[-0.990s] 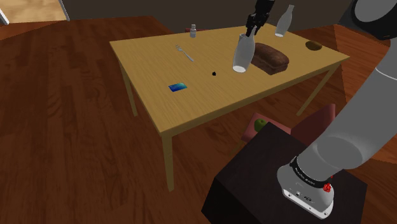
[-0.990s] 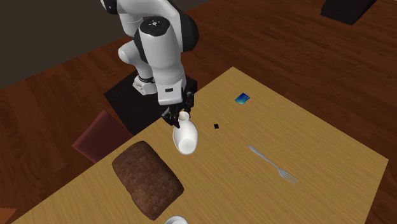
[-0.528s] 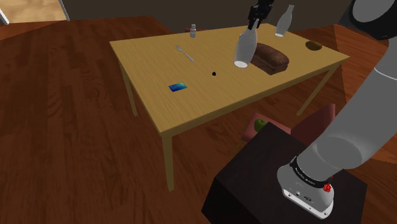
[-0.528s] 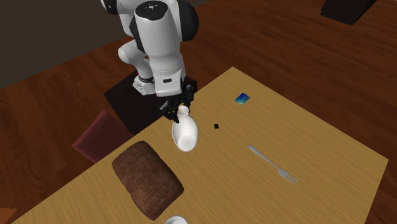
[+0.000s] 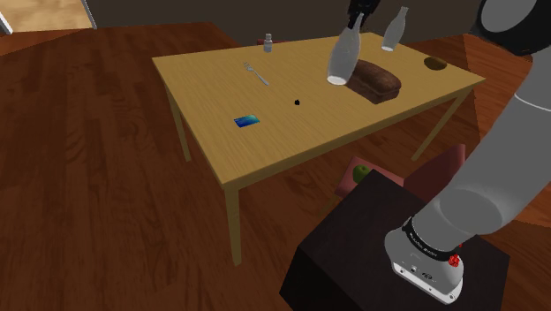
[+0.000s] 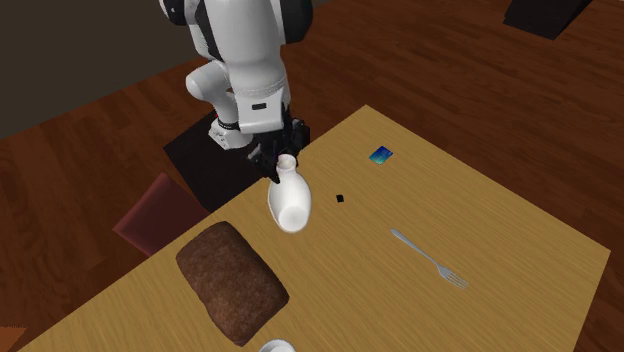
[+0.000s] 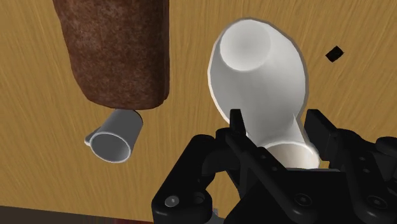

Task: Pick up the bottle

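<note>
A white bottle (image 5: pixel 341 58) hangs above the wooden table (image 5: pixel 265 155), tilted, with my black gripper (image 5: pixel 356 19) shut on its neck. From the second exterior view the bottle (image 6: pixel 290 204) floats over the table (image 6: pixel 490 215) beside the brown loaf, and the gripper (image 6: pixel 282 166) clasps its mouth. In the wrist view the fingers (image 7: pixel 236 123) clasp the bottle (image 7: pixel 261 73) at its neck; the wide body points down toward the tabletop.
A brown loaf (image 5: pixel 375 81) lies just beyond the bottle. A second white bottle (image 5: pixel 395 29) stands behind it. A fork (image 5: pixel 256 73), a blue card (image 5: pixel 247 121), a small black cube (image 5: pixel 297 102) and a small shaker (image 5: pixel 267 41) are on the table.
The gripper has risen with the bottle, lifting it higher off the table next to the loaf. Nothing else has moved.
</note>
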Robot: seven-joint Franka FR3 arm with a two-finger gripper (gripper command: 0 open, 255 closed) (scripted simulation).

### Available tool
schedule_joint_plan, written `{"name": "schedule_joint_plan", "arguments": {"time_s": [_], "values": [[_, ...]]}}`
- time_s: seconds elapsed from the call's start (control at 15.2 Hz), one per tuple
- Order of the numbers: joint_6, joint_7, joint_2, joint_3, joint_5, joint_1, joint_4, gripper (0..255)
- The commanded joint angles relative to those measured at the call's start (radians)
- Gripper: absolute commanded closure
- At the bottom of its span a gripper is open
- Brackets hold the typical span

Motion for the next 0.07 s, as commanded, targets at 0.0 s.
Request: {"name": "schedule_joint_plan", "arguments": {"time_s": [0.0], "values": [[-0.008, 0.000, 0.001, 0.000, 0.000, -0.001, 0.009, 255]]}}
